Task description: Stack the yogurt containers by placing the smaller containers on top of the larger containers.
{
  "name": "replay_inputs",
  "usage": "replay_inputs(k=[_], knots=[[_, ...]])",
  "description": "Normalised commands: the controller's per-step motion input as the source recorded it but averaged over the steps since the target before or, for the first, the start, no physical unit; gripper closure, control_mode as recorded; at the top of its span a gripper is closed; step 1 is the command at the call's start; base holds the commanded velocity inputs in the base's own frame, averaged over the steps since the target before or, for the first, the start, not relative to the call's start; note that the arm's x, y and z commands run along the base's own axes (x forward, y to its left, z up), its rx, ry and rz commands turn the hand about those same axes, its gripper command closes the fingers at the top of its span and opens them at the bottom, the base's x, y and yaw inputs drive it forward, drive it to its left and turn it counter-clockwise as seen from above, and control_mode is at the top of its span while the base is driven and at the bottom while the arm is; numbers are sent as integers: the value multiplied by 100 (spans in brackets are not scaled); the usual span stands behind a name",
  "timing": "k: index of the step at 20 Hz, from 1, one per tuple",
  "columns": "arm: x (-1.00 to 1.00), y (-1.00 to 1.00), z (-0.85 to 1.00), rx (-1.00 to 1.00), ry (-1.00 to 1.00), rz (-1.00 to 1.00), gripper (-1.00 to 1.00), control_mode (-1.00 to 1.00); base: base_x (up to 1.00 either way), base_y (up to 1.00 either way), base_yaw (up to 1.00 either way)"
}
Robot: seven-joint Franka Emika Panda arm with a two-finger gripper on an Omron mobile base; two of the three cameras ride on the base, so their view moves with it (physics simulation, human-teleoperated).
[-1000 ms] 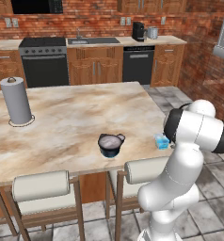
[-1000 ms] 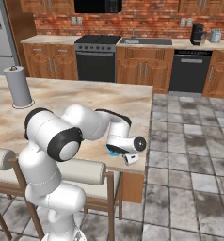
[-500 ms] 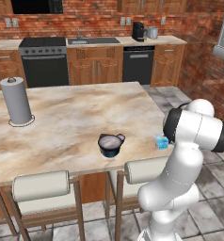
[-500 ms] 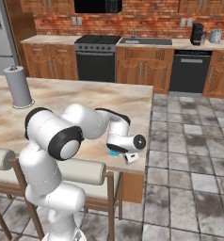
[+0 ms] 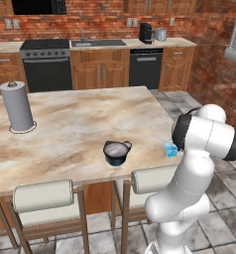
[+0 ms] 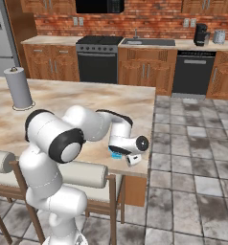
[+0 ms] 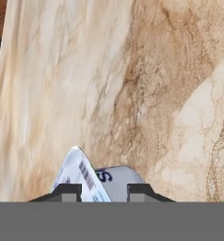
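My gripper (image 7: 103,189) hangs low over the marble island counter (image 5: 75,124), at its corner nearest the tiled floor, with the small light-blue yogurt cup (image 5: 170,148) right beneath it. In the hand view the cup's pale foil lid and barcode tab sit between my two dark fingertips (image 7: 67,190), which stand apart on either side; I cannot tell whether they already touch its walls. The dark navy tub (image 5: 115,152) sits on the same counter, nearer the middle of its front edge, well apart from the light-blue cup. The grey paper-towel roll (image 5: 18,106) stands far beyond the tub, at the counter's opposite end. I judge the light-blue cup to be very light, thin-walled and easy to crush or tip, its foil lid slick. I would take it by the side walls below the rim, squeezing gently.
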Motion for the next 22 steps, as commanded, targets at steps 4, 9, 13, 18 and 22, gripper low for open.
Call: replay_inputs(k=[4, 9, 13, 18, 22], knots=[[-13, 0, 3, 1, -6, 0, 100, -100, 0, 0, 0], [-20, 0, 13, 0, -13, 0, 100, -100, 0, 0, 0], [-21, 0, 18, 0, -13, 1, 100, -100, 0, 0, 0], [-20, 0, 23, 0, -10, 3, 100, -100, 0, 0, 0], [-20, 0, 29, 0, -6, 4, 100, -100, 0, 0, 0]])
